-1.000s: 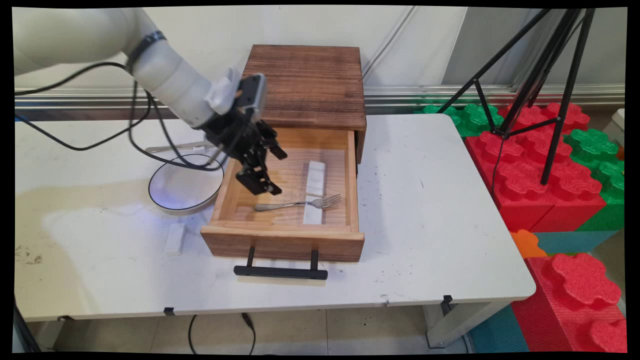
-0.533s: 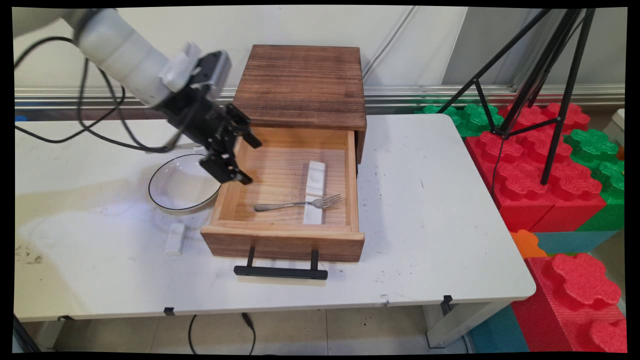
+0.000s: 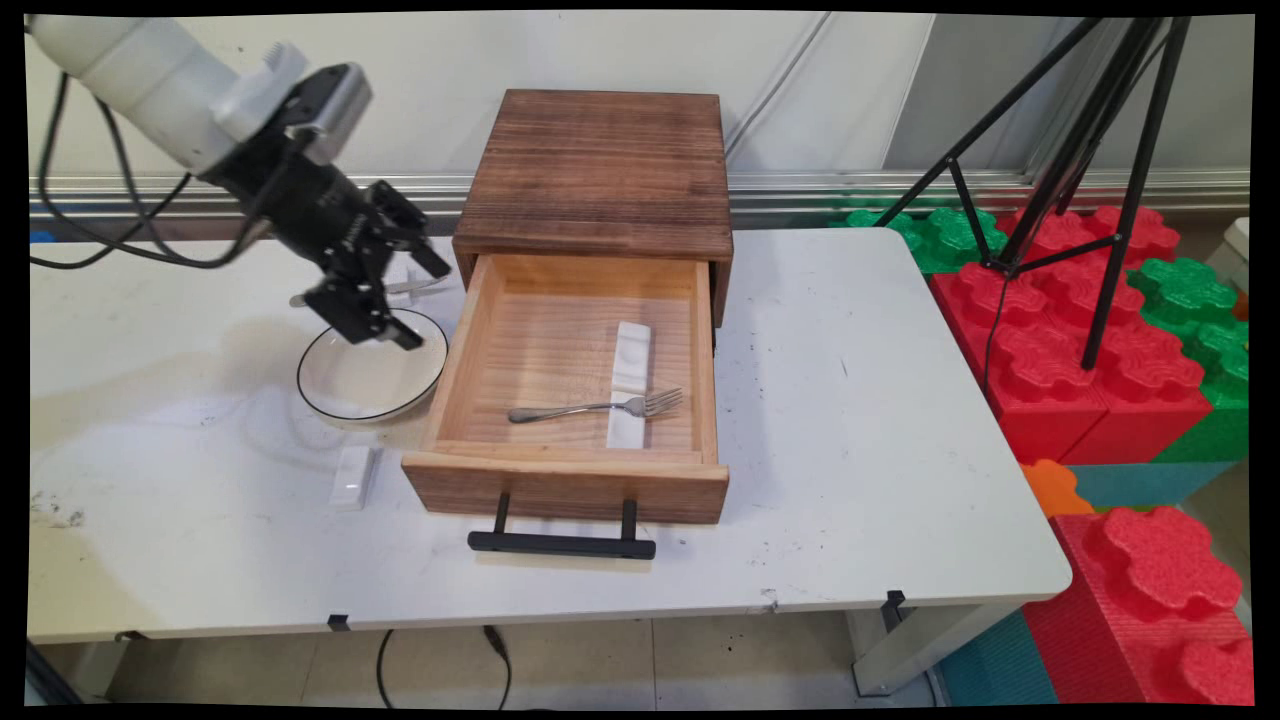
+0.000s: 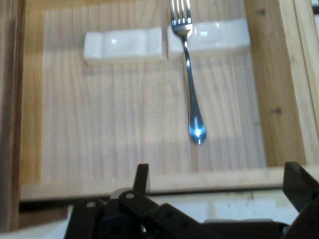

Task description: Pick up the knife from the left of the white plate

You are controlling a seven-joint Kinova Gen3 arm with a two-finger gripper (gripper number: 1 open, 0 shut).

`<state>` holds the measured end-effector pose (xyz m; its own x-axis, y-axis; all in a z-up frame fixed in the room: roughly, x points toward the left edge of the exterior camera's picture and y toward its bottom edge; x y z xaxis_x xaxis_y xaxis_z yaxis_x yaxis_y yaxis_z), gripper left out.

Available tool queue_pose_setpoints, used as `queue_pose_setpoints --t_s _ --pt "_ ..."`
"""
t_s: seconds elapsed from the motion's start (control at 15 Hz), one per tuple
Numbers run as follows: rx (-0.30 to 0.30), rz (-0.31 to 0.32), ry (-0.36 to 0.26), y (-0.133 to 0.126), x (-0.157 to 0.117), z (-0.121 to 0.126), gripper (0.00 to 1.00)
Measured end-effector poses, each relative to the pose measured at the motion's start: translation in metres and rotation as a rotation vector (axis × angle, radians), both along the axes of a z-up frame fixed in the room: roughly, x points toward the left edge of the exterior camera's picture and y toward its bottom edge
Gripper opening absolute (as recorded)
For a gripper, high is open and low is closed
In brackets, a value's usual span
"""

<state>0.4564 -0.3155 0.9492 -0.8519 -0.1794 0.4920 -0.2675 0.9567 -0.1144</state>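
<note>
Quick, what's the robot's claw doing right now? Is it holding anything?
Gripper: open and empty, up in the air over the white bowl, beside the open drawer.

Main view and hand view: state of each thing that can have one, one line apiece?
Drawer: pulled open.
Fork: lying in the drawer, neck on a white rest.
Bowl: upright on the table, empty.
Claw: open, holding nothing, above the bowl's far rim.
Small white block: flat on the table.
</note>
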Motion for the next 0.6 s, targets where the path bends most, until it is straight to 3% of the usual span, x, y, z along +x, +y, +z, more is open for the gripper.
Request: queue_pose_setpoints --t_s 0.33,0.6 --pt "0.004 0.031 -0.057 -0.002 0.045 0.006 1.0" --pt "-0.013 0.073 -0.12 -0.019 0.082 0.0 1.0"
